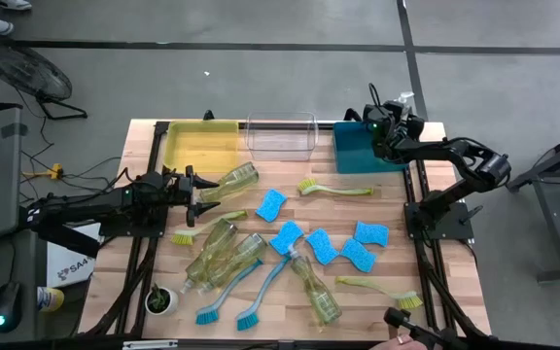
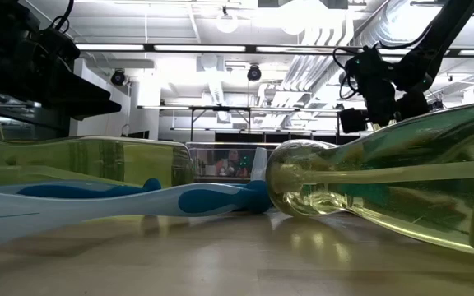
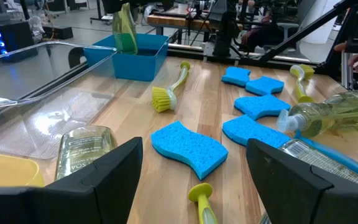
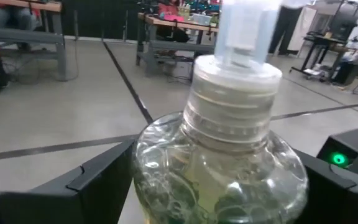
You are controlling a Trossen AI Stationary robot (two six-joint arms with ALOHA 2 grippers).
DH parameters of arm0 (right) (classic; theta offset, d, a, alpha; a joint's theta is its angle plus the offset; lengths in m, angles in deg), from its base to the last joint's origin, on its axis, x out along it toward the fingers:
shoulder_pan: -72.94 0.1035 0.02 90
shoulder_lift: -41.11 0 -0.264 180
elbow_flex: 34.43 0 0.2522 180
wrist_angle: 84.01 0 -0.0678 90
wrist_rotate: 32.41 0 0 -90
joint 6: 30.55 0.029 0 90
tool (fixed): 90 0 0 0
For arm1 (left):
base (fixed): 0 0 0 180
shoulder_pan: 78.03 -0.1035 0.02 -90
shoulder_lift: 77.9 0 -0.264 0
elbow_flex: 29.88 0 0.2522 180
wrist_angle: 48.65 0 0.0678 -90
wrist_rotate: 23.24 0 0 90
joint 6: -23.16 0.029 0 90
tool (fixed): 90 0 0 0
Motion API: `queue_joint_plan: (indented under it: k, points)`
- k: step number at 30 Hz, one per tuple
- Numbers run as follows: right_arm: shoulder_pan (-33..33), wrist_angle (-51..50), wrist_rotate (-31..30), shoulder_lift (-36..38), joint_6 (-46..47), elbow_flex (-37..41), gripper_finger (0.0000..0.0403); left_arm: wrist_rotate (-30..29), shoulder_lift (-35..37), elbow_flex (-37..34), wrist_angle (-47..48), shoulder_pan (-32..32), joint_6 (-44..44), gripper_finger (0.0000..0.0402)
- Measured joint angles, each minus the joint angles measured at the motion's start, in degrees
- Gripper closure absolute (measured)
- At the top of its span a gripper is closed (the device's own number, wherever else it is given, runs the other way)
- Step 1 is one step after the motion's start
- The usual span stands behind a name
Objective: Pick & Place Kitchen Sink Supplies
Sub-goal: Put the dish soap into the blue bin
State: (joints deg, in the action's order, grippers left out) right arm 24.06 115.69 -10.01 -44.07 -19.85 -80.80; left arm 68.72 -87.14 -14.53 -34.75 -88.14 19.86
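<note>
High view: right tool (image 1: 375, 124) above teal bin (image 1: 363, 151), straddling soap bottle (image 4: 219, 162).

Both arms are matte black, built from slim jointed links with black cables looped along them. The left hand (image 1: 205, 193) ends in two broad, flat, angular black fingers (image 3: 101, 186). The right hand (image 1: 367, 123) looks the same, with a small green light glowing beside it.
</note>
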Motion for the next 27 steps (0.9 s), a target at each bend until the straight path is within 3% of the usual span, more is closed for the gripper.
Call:
queue_joint_plan:
  k: [9, 27]
  points:
    - [0.1, 0.5, -0.9, 0.0, -0.4, 0.1, 0.003, 0.0, 0.0, 0.0, 0.0, 0.0, 0.0, 0.0122]
    - [0.7, 3.2, -2.6, 0.1, -5.5, 0.1, 0.0029, 0.0, 0.0, 0.0, 0.0, 0.0, 0.0, 0.0122]
